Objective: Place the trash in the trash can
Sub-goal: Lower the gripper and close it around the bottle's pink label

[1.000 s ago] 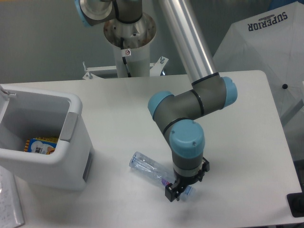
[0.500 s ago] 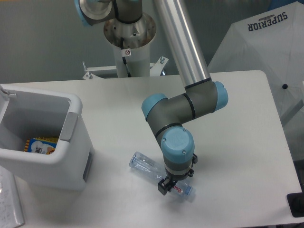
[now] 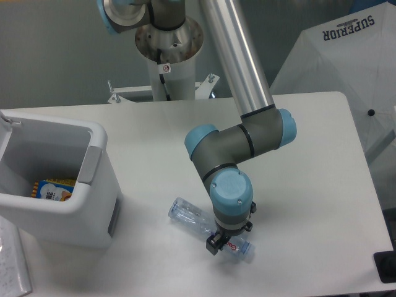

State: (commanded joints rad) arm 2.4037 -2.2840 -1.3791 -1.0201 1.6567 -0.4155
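A clear plastic bottle [image 3: 189,216] with a purple-red label lies on its side on the white table, slanting from upper left to lower right. It is the trash in view. My gripper [image 3: 229,236] points down over the bottle's label end, near the white cap [image 3: 246,250]. Its dark fingers [image 3: 213,244] stand on either side of the bottle with a wide gap, so it looks open, and the wrist hides the contact. The trash can [image 3: 93,137], a boxy white-grey bin, stands at the left edge of the table, well apart from the bottle.
A yellow-and-blue packet [image 3: 52,189] lies inside the bin. The arm's base column [image 3: 168,55] rises at the back. White fabric marked SUPERIOR [image 3: 346,49] hangs at the right. A black object [image 3: 386,266] sits past the table's front right corner.
Compared with one second ago, the arm has swung left and the gripper has shifted from the cap end onto the bottle's label part. Over the last half second it has barely moved.
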